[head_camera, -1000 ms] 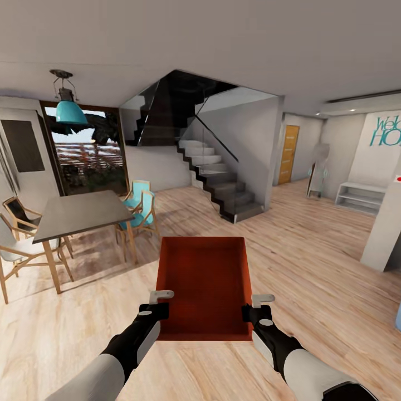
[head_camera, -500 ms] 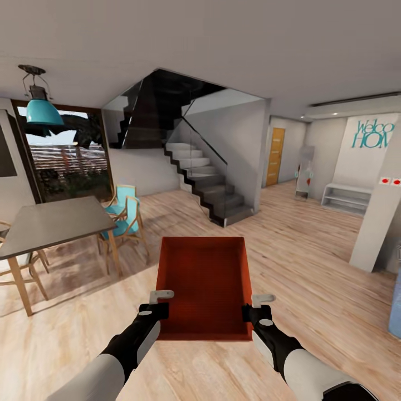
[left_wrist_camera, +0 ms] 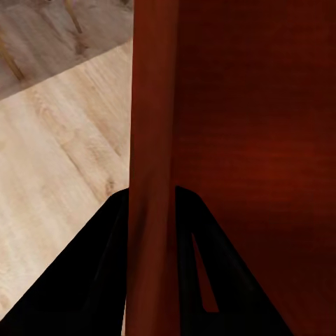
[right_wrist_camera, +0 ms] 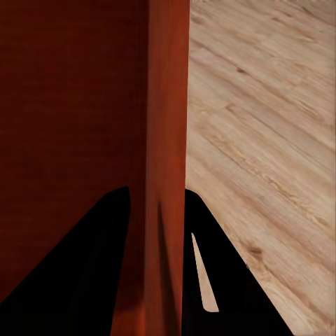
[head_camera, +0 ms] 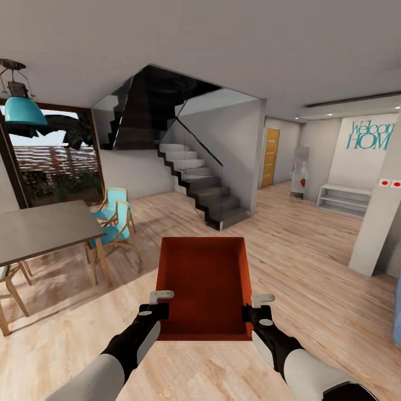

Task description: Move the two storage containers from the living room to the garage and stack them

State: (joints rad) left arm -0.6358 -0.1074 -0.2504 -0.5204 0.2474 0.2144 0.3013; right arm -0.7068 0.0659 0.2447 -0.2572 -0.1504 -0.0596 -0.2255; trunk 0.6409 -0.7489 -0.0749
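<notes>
The left claw (head_camera: 162,301) and right claw (head_camera: 257,305) each pinch a side wall of the storage container (head_camera: 203,284). It hangs level above open wood plank flooring (head_camera: 312,262). The dining table (head_camera: 44,229) stands well apart.

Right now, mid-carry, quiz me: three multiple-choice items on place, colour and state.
1. The storage container is:
A. on the dining table
B. held in front of the robot, above the wood floor
C. on the stairs

2. The pendant lamp is:
A. teal
B. yellow
C. black

3. The left claw and right claw are:
A. both open
B. one shut
C. each shut on a side wall

Key:
1 B, the head view shows it between both arms.
2 A, its shade is teal.
3 C, the wrist views show fingers straddling the walls.
</notes>
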